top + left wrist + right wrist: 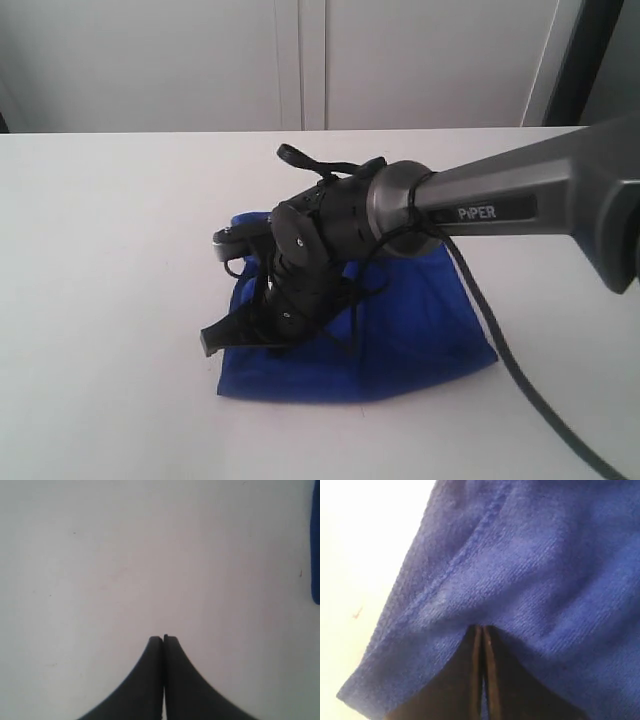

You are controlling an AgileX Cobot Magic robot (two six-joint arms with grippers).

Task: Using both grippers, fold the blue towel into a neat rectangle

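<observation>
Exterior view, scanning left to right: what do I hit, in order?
bare white table → right claw, at the towel's left edge → blue towel → grey arm link marked PIPER

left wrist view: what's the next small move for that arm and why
Probably slide the left gripper toward the blue towel and open its fingers. They are shut over bare table, with only a strip of towel at the edge of that view, while the right gripper seems pinched into the cloth. A two-handed fold needs both on the towel.
</observation>
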